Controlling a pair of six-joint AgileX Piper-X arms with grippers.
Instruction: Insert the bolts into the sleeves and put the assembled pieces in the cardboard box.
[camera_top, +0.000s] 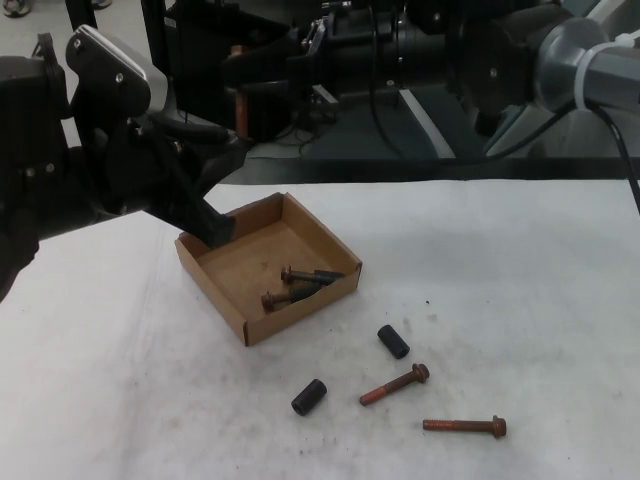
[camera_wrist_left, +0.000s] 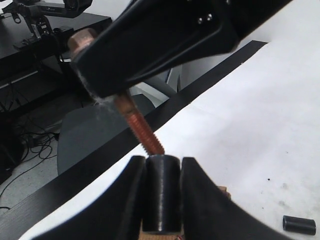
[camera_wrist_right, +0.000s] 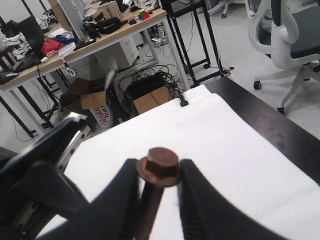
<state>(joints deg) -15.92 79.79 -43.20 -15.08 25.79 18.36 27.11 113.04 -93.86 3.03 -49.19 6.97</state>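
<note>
My left gripper (camera_wrist_left: 161, 175) is shut on a black sleeve (camera_wrist_left: 161, 197), held upright between its fingers. My right gripper (camera_wrist_right: 159, 172) is shut on a copper bolt (camera_wrist_right: 158, 167) just below its hex head. In the left wrist view the bolt (camera_wrist_left: 137, 122) slants down with its threaded tip at the sleeve's mouth. The left arm (camera_top: 120, 170) hangs over the back left corner of the cardboard box (camera_top: 215, 290). In the box lie two assembled pieces (camera_top: 300, 274) (camera_top: 288, 296).
Two loose black sleeves (camera_top: 393, 341) (camera_top: 309, 397) and two loose copper bolts (camera_top: 394, 385) (camera_top: 465, 426) lie on the white bench in front of and right of the box. One loose sleeve (camera_wrist_left: 299, 225) appears in the left wrist view. The bench's far edge borders dark equipment.
</note>
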